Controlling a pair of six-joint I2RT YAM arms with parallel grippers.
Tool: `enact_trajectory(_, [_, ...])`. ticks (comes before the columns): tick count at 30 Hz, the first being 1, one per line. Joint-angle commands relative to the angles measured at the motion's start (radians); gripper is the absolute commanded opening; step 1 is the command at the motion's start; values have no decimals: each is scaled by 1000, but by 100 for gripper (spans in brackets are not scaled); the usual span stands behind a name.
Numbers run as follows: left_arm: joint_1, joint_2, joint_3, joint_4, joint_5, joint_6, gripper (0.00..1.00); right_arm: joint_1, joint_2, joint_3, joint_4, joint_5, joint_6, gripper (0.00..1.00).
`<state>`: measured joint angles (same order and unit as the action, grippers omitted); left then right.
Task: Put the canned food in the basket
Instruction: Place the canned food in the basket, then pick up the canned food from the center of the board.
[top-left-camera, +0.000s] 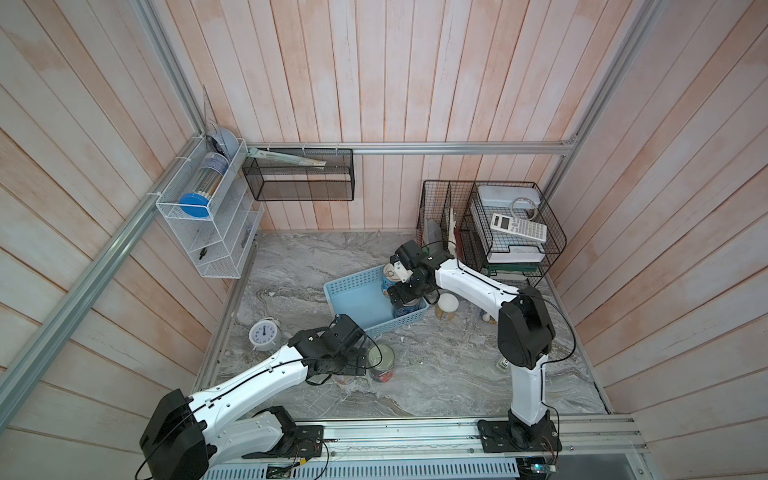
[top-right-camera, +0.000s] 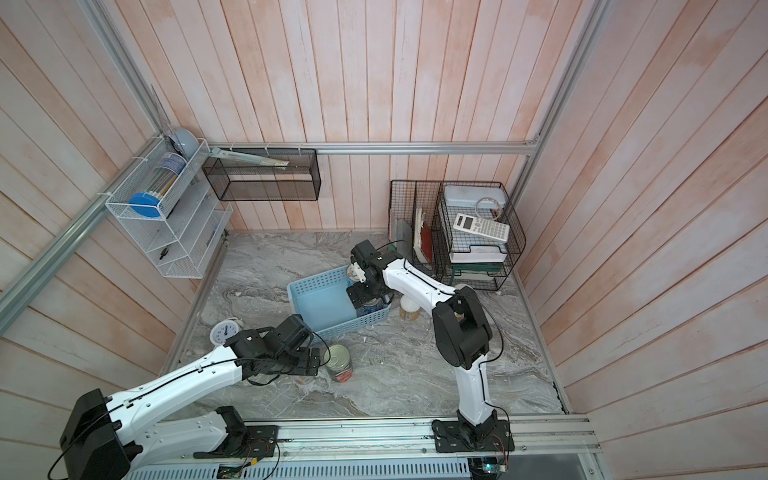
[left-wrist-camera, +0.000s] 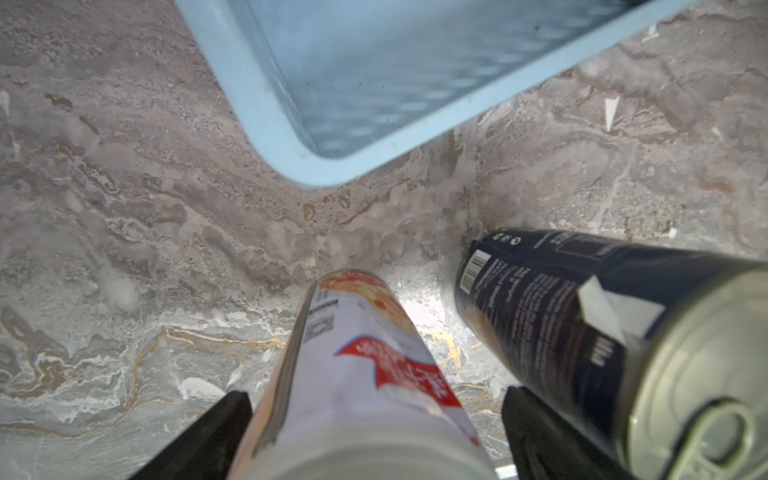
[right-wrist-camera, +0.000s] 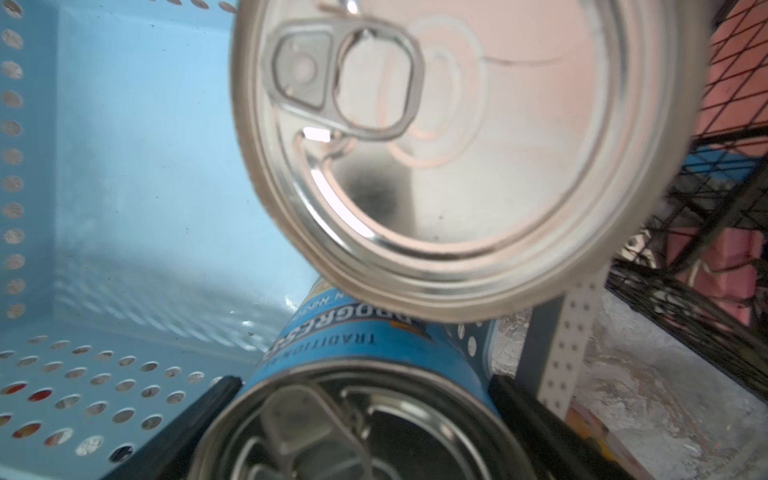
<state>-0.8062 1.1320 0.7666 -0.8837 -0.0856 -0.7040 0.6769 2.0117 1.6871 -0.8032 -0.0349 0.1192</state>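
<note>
Basket (top-left-camera: 357, 299) is seen at frame ctr in both top views. At its right end a blue can (right-wrist-camera: 374, 357) is flanked by the right gripper (right-wrist-camera: 365, 380); grip or gap can't be told. A second blue can (right-wrist-camera: 457, 166) is stood just beside, also inside. Lower ctr, the left gripper (left-wrist-camera: 376, 397) is held w/ jaws apart astride a white-lidded can (left-wrist-camera: 357, 332) on the table (top-left-camera: 436, 374), a pull-tab can (left-wrist-camera: 582, 311) just beside.
</note>
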Motion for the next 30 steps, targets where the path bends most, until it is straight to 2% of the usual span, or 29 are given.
enact_trajectory(1, [-5,1,15,6,-15,-13,97,-4,-39,2,9,13,13,98])
enact_trajectory(8, [-5,14,41,1,-21,13,63,-4,-123,-16,6,21,21,98])
enact_trajectory(11, [-5,15,74,-22,-24,28,55,-2,-169,-41,6,15,26,98])
enact_trajectory(17, [-5,15,224,-110,-22,67,52,5,-263,-107,15,12,49,98])
enact_trajectory(21, [3,22,396,-161,-44,138,52,15,-329,-156,22,10,71,98])
enact_trajectory(26, [137,171,641,-196,-92,305,53,49,-413,-216,32,30,112,98])
enact_trajectory(30, [270,305,746,-110,-35,400,54,87,-480,-280,36,36,151,98])
